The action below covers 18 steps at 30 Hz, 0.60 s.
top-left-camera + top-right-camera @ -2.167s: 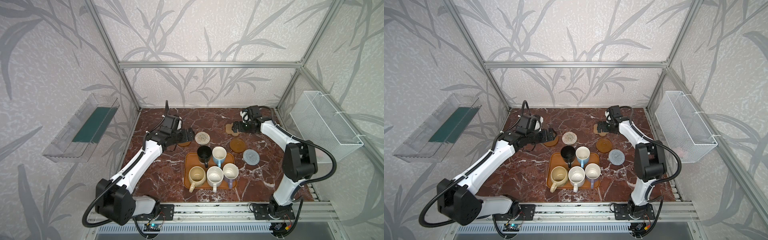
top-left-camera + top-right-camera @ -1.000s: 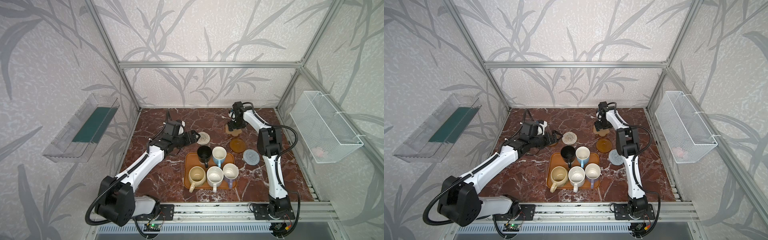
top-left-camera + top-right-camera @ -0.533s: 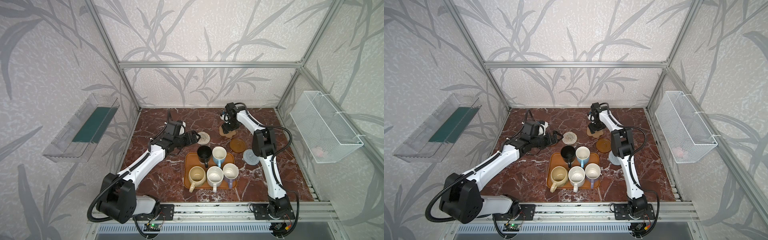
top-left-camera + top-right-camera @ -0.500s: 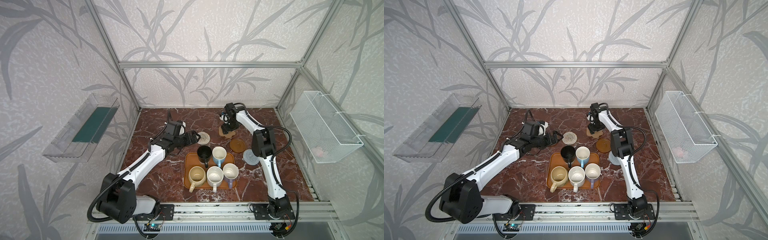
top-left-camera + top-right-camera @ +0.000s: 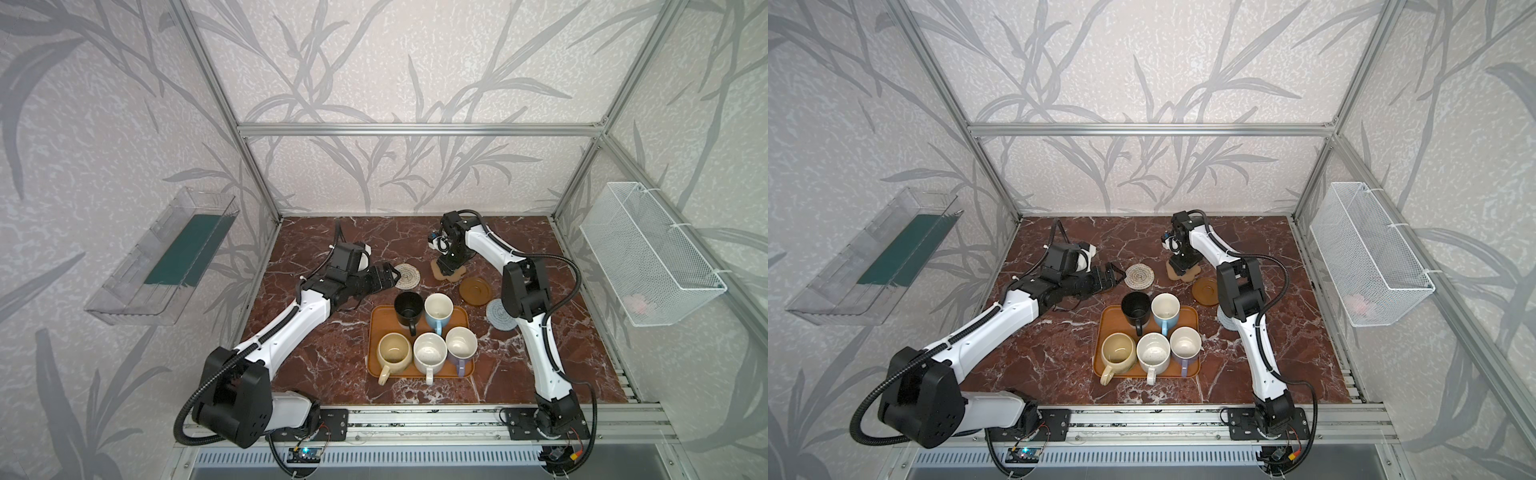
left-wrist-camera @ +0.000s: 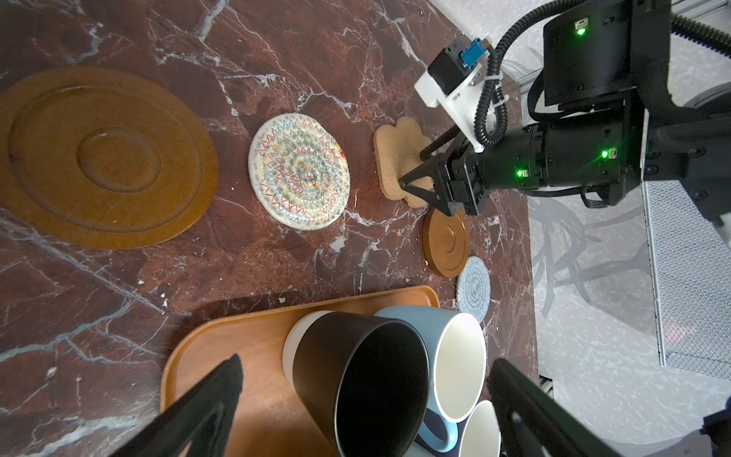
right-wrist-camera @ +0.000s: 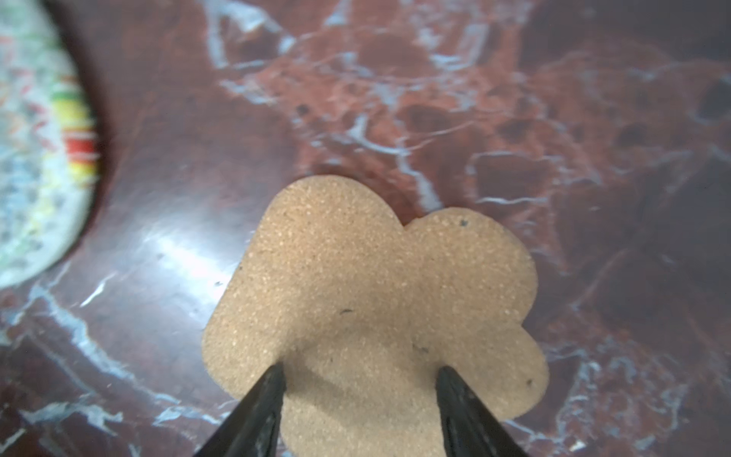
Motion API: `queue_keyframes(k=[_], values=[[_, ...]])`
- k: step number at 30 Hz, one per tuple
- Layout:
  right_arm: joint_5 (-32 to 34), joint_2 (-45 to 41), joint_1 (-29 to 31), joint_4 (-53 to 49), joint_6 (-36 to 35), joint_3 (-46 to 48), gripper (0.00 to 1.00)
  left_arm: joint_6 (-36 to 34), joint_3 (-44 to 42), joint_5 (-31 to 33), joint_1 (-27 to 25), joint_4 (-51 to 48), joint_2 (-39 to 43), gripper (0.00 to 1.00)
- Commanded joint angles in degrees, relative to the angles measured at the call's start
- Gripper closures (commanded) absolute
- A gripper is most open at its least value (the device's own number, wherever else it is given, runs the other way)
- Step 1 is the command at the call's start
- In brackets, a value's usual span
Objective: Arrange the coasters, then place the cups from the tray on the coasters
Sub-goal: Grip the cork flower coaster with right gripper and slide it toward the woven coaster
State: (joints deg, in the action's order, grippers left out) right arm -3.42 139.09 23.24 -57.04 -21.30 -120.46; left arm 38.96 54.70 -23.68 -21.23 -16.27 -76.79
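Observation:
My right gripper [image 7: 360,376] stands open, both tips pressed down on the tan flower-shaped coaster [image 7: 375,308] [image 5: 452,273]. Beside it lie the beige woven coaster [image 5: 406,275], a brown disc [image 5: 476,291] and the grey-blue coaster [image 5: 496,313]. A second brown disc [image 6: 106,158] shows only in the left wrist view. The orange-brown tray [image 5: 376,332] holds the black [image 5: 408,307], light blue [image 5: 438,309], cream-yellow [image 5: 394,353], white [image 5: 430,353] and lavender [image 5: 461,343] cups. My left gripper [image 5: 390,276] hovers open, left of the beige coaster, pointing at the black cup [image 6: 356,368].
A clear plastic bin [image 5: 166,266] hangs on the left wall and a white wire basket [image 5: 648,257] on the right wall. Aluminium posts frame the marble table [image 5: 332,374]. The right arm's elbow [image 5: 523,286] stands over the grey-blue coaster's edge.
My right gripper has slid the flower coaster leftward toward the beige coaster, its jaws narrowing. The left gripper came in toward the tray earlier and has hardly moved in the last second.

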Motion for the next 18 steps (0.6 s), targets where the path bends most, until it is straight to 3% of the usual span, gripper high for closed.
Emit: queue_keyframes(k=[1,7,11,18], values=[[0.03,-1.03,2.02,-1.85,-3.92,4.77,0.38,-0.9,0.67,0.07,0.12,-1.13,1.47,0.01],[-0.49,-2.89,2.35,-2.53,-5.04,5.58,0.38,-1.61,1.19,0.36,0.17,-2.17,2.26,0.01],[-1.9,-6.18,2.81,2.25,-5.3,9.06,0.33,-1.78,1.54,0.16,0.15,-2.45,2.35,0.01],[-2.99,-12.73,2.4,10.83,1.78,14.59,0.27,-2.47,1.84,0.56,0.23,-3.88,3.61,0.01]])
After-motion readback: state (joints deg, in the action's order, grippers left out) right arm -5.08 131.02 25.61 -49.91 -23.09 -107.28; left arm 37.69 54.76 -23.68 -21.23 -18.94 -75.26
